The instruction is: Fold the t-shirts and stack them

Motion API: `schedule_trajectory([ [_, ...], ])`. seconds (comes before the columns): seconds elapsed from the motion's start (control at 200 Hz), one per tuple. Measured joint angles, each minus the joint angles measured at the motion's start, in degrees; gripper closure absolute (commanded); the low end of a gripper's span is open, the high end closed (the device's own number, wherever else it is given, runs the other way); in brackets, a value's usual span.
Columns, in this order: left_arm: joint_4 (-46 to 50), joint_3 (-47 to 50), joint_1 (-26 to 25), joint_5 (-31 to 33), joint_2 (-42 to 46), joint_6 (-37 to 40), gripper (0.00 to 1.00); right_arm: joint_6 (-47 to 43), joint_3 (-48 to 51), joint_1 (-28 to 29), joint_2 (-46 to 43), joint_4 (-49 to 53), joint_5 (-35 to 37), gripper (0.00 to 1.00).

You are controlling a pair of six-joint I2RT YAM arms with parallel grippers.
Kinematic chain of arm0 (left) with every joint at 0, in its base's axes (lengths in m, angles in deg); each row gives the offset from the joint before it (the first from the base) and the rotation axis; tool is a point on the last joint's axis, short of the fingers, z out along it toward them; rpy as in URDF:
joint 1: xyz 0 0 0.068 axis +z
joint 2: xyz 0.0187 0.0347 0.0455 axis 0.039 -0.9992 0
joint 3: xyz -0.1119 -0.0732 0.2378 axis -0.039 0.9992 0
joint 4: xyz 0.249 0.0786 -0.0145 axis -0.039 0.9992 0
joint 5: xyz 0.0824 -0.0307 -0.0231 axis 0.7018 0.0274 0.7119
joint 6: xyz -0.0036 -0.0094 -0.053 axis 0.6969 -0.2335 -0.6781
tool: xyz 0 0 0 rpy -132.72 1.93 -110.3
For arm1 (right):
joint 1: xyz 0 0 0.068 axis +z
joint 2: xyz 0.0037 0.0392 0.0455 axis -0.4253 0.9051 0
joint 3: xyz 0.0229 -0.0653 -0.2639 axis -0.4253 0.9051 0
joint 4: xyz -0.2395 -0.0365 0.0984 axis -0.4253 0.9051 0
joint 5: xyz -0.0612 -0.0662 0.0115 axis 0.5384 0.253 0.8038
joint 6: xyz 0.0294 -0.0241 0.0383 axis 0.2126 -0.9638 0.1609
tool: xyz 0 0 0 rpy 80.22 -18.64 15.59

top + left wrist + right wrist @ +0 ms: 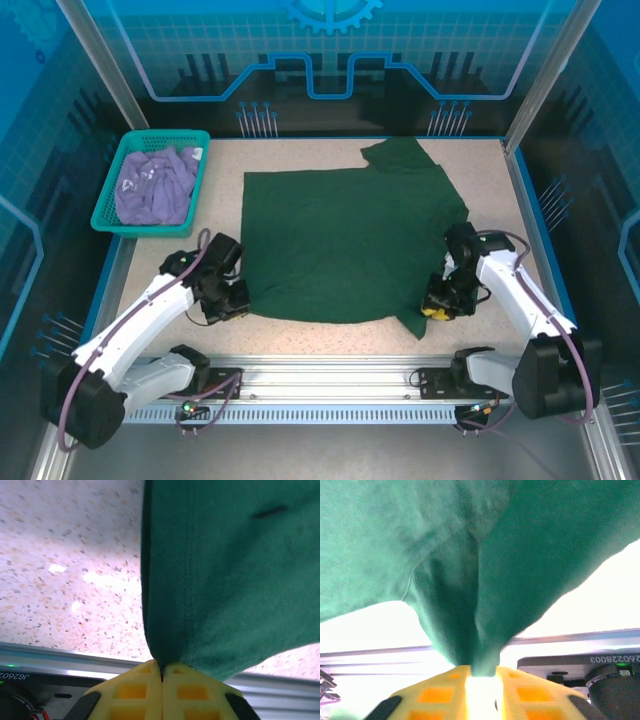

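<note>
Basket (143,230) blocks far-L; table (490,190) bare R.

Green t-shirt (225,580), left wrist: runs off my top and right edges.
Right wrist: same shirt cut off up top, table (600,595) behind it blown out white.
Lavender t-shirt (155,185): bunched in the basket (105,215), print too small to read.
Left gripper (242,302) from above: its tip is lost under my own wrist.

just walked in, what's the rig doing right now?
Both arms are on the dark green t-shirt, which lies spread mostly flat on the table. The left gripper is pinched shut on its near left corner, and the right gripper has the near right corner bunched between its jaws. No fold is made yet. The lavender t-shirt sits crumpled in the teal mesh basket at the far left.
</note>
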Motion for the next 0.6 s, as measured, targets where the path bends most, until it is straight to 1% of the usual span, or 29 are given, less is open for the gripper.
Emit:
schedule_trajectory([
  [0.025, 0.1, 0.0, 0.7, 0.4, 1.1, -0.9, 0.64, 0.3, 0.3, 0.0, -1.0, 0.4, 0.1, 0.54],
  [0.05, 0.2, 0.0, 1.4, 0.9, 2.1, -1.5, 0.59, 0.9, 0.5, 0.1, -2.0, 0.7, 0.2, 0.49],
  [0.135, 0.5, 0.0, 3.3, 2.3, 4.3, -3.0, 0.53, 3.3, 0.4, 0.1, -5.6, 1.4, 1.5, 0.43],
  [0.2, 0.7, -0.4, 3.9, 3.7, 4.3, -3.3, 0.52, 4.9, -0.8, -0.7, -7.4, 2.0, 2.8, 0.40],
  [0.25, 0.6, -1.7, 4.0, 4.7, 3.5, -3.0, 0.52, 5.9, -2.8, -1.6, -7.8, 2.0, 3.8, 0.40],
  [0.33, -1.3, -5.2, 4.1, 5.3, 0.5, -2.1, 0.55, 7.2, -6.9, -2.5, -6.4, 0.7, 5.0, 0.42],
  [0.35, -2.0, -6.3, 4.1, 5.2, -0.8, -1.6, 0.57, 7.4, -8.0, -2.5, -5.5, 0.3, 5.3, 0.43],
  [0.41, -4.9, -10.8, 4.1, 4.3, -6.2, 0.0, 0.71, 7.9, -11.7, -2.5, -1.5, -1.0, 5.6, 0.45],
  [0.45, -6.8, -14.1, 4.1, 3.5, -10.8, 1.8, 0.76, 8.4, -14.5, -2.4, 2.2, -2.2, 5.9, 0.47],
  [0.6, -15.0, -24.9, 4.0, 1.3, -28.9, 6.8, 0.78, 9.4, -23.7, -2.0, 18.3, -8.6, 9.8, 0.50],
])
